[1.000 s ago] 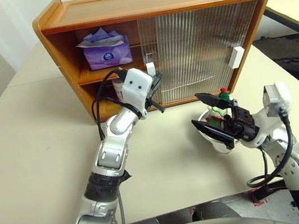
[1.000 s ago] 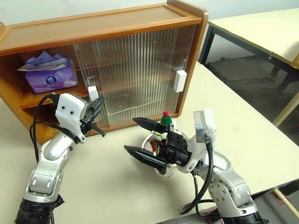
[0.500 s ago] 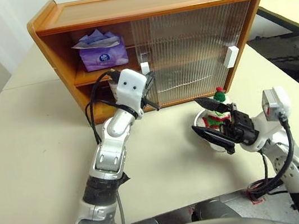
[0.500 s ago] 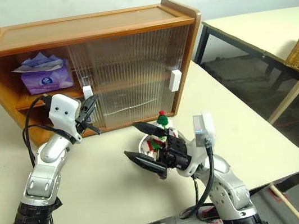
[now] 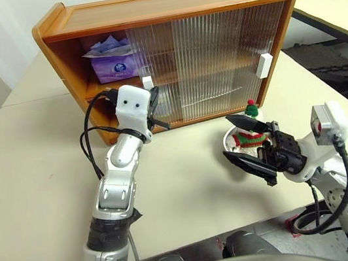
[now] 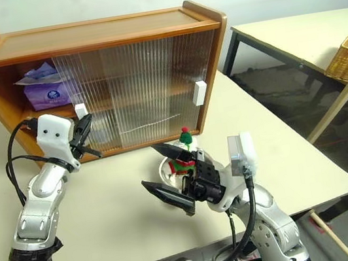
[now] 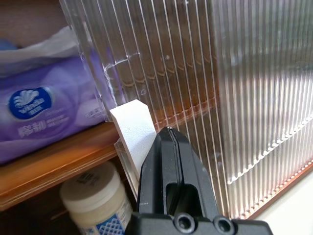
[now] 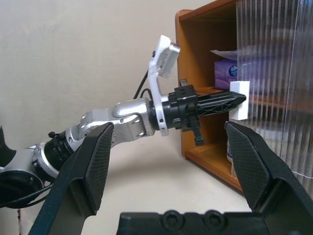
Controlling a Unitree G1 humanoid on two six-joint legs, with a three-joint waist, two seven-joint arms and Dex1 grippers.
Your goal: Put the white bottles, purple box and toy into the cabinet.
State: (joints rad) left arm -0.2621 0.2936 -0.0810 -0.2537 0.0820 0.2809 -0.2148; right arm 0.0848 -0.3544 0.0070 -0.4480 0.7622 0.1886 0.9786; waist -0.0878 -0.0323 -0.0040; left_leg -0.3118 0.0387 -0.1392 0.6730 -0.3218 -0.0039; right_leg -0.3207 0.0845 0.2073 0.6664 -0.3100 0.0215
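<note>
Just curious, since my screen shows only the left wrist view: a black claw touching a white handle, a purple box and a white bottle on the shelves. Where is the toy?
Observer: The toy sits in a bowl on the table, in front of the cabinet, not inside it.
Operator: And the other arm?
Observer: The right claw is open beside that bowl, gripping nothing.
Operator: Is there only one handle?
Observer: No, a second white handle sits on the right door.
</note>
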